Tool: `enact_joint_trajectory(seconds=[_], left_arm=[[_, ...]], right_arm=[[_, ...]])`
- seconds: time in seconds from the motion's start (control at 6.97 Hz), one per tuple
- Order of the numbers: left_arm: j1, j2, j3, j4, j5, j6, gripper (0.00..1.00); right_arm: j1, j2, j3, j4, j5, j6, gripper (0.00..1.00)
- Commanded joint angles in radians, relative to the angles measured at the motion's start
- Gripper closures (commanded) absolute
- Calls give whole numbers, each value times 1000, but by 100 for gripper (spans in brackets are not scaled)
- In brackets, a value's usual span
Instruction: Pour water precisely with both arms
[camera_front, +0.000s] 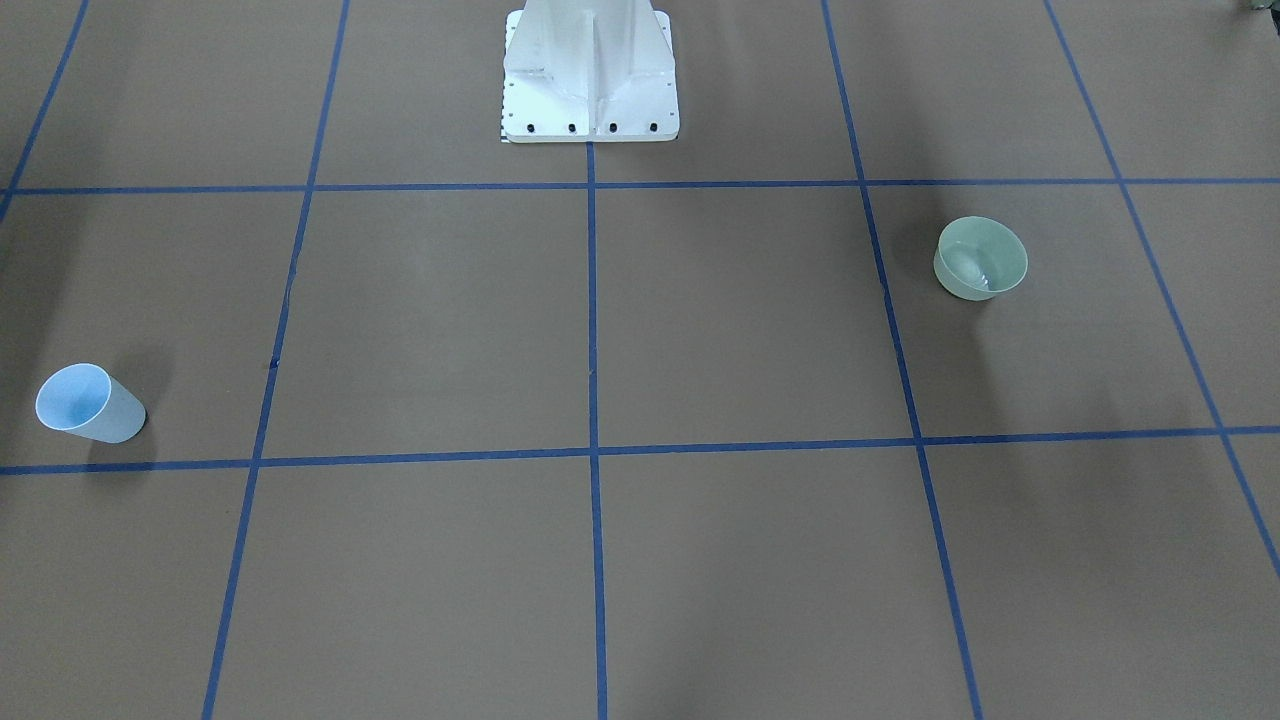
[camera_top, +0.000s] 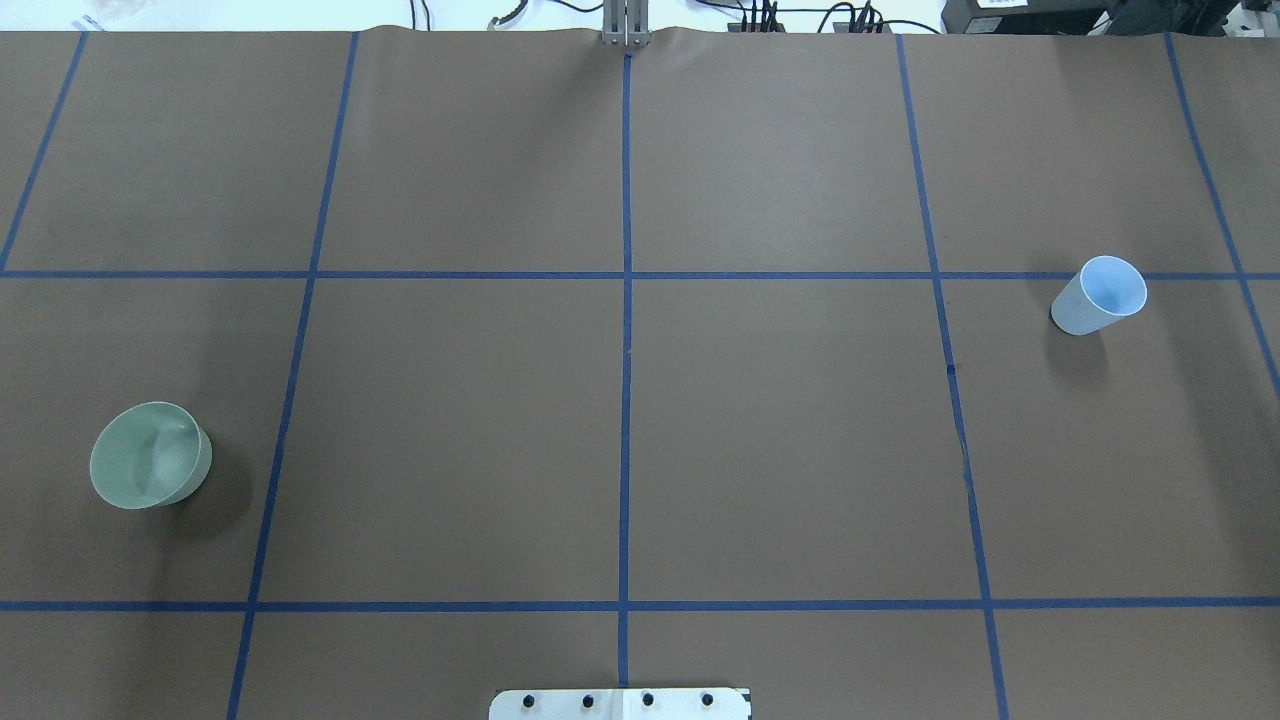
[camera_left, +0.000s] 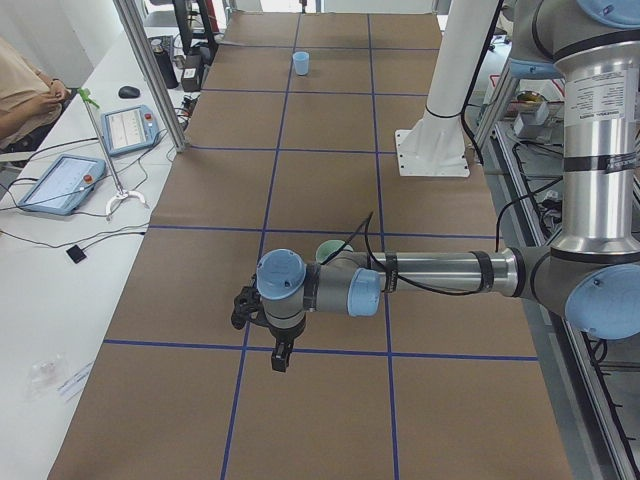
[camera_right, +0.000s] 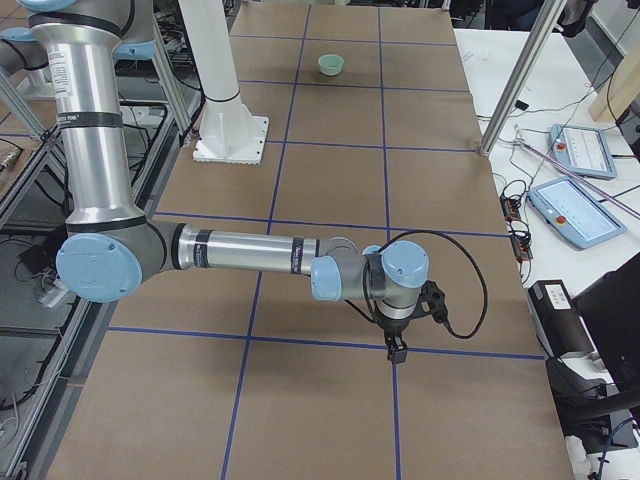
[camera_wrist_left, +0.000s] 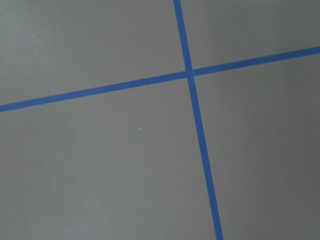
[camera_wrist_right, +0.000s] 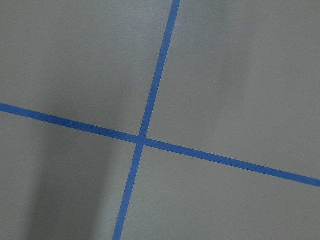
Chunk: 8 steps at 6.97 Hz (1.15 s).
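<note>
A pale green bowl (camera_front: 981, 258) stands on the robot's left side of the brown table (camera_top: 150, 455), with faint white glints inside that may be water. A light-blue cup (camera_front: 90, 403) stands upright on the robot's right side (camera_top: 1098, 296). The left arm (camera_left: 440, 272) reaches out low over the table in front of the bowl, its gripper (camera_left: 283, 355) pointing down. The right arm (camera_right: 240, 250) does the same at the other end, its gripper (camera_right: 397, 348) pointing down. I cannot tell whether either gripper is open or shut. Both wrist views show only brown paper and crossing blue tape.
The white pedestal base (camera_front: 590, 75) stands at the table's middle on the robot's side. Blue tape lines (camera_top: 626, 300) divide the brown paper into squares. Metal frame posts (camera_left: 150, 70) and control tablets (camera_left: 60, 180) line the operators' side, where a person (camera_left: 25, 90) sits.
</note>
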<state>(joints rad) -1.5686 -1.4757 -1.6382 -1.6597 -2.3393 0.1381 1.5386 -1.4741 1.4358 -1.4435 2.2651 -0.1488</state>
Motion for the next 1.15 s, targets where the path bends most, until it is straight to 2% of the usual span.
enact_joint_trajectory(seconds=[0.0, 0.72, 1.0], left_arm=[[1, 0, -12, -2, -14, 2, 0], [-1, -15, -43, -9, -37, -9, 0], [1, -41, -37, -98, -34, -9, 0]], right_arm=[[0, 0, 1, 0, 1, 0, 0], [0, 1, 12, 2, 2, 1, 0], [-2, 11, 47, 2, 19, 3, 0]])
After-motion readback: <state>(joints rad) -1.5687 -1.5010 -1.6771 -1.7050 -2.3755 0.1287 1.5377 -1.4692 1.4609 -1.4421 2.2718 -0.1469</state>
